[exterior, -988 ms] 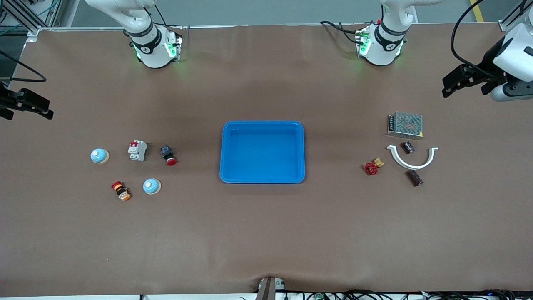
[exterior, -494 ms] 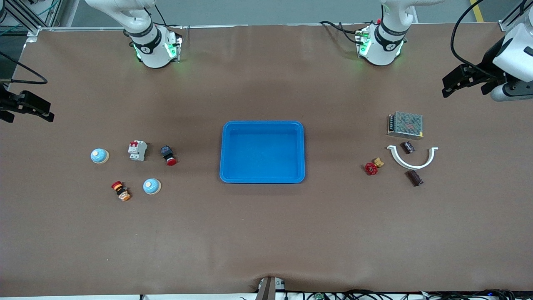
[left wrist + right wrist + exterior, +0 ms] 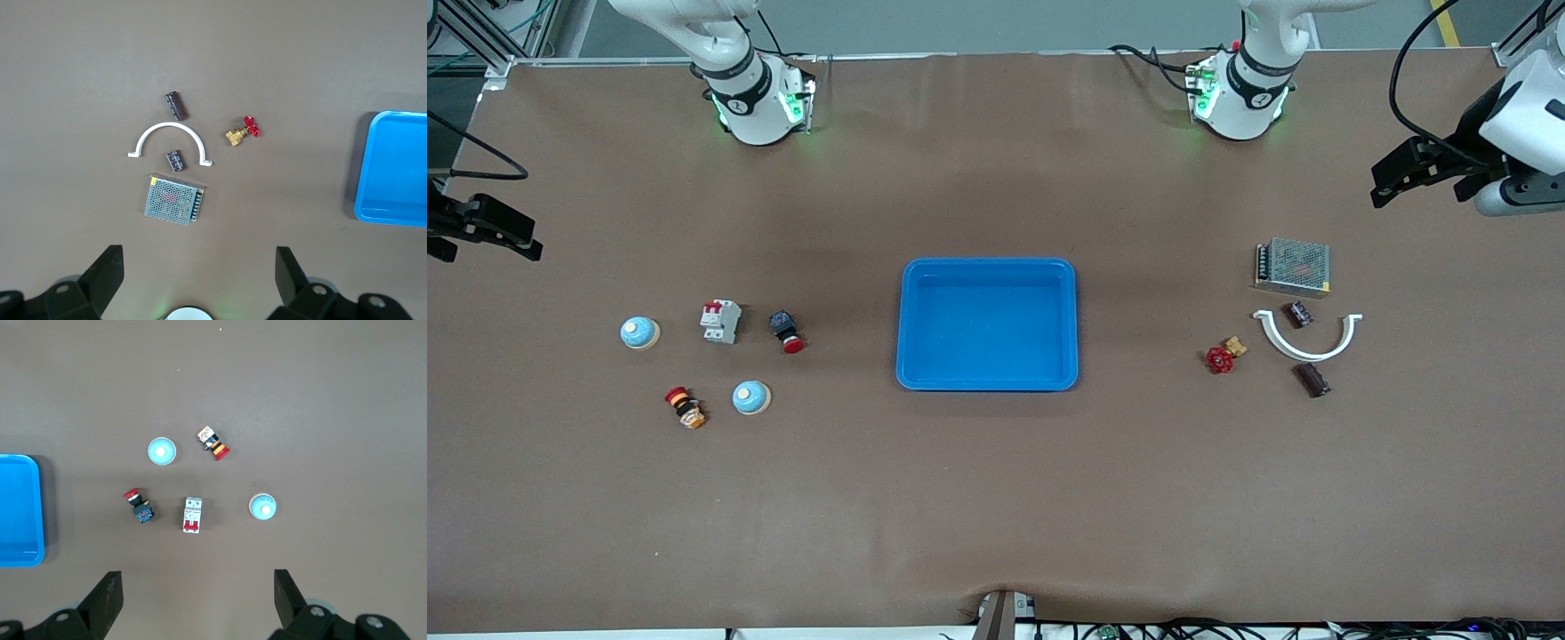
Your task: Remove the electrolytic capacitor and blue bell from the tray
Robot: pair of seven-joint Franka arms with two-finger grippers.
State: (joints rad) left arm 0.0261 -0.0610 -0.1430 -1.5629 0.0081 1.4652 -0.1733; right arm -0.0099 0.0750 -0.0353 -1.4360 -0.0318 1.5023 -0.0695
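Front view shows the right claw (image 3: 482, 229) raised over the table (image 3: 996, 498) edge at the right arm's end, released, with its fingers wide apart. Next come two blue bells (image 3: 639, 332) (image 3: 751, 397), a breaker (image 3: 720, 321) and two red push buttons (image 3: 786, 331) (image 3: 685, 407), all lying on the table and not in any container. In the middle is the tray (image 3: 987, 265), and it holds nothing: no bell and no capacitor is inside. Toward the left arm's end lie a red valve (image 3: 1221, 356), a white half ring (image 3: 1307, 336), two dark capacitors (image 3: 1298, 313) (image 3: 1312, 380), one of them inside the ring's curve, and a mesh power supply (image 3: 1294, 265). The left claw (image 3: 1416, 171) hangs over that end, also released. In my judgement the removing is already done, so the good way now is that both arms wait high, away from the things, and touch nothing.
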